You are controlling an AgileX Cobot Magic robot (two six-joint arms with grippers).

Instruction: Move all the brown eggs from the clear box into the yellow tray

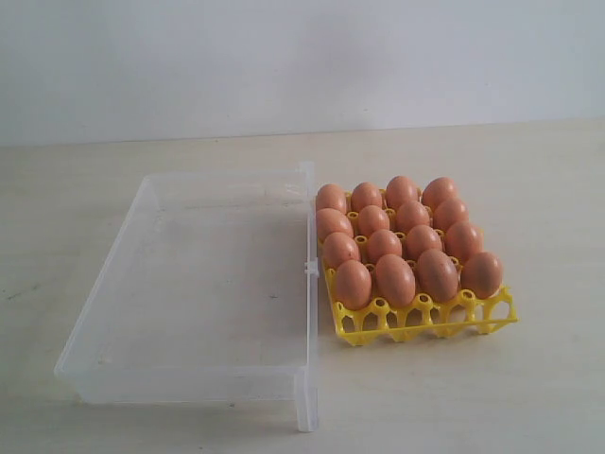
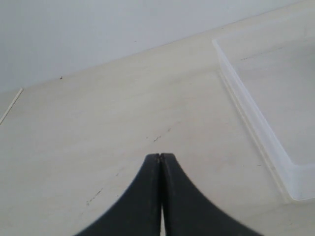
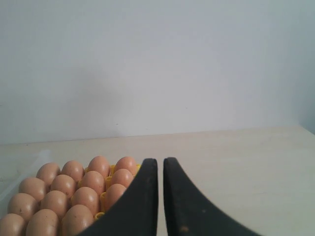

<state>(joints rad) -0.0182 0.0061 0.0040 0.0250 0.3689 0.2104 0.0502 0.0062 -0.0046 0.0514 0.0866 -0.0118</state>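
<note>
Brown eggs (image 1: 394,280): a matte orange-brown is seen on all, unpatterned.
Yellow tray (image 1: 430,328): bright yellow is shown throughout the lattice.
Clear box (image 1: 189,383): colourless, transparent, whitened along the walls.
Table (image 1: 529,397): pale cream, marked by a few dark specks.
Wall (image 1: 302,57): plain greyish white.
Left gripper (image 2: 160,156), right gripper (image 3: 160,160): black.

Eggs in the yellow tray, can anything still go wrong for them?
Maybe. The brown eggs stand tall above the yellow tray, so a bump could tip one. The right gripper, shut, is well away from them; only a low swing over the tray might hit them. The clear box lies right beside the tray; shoving it could jolt it.
</note>
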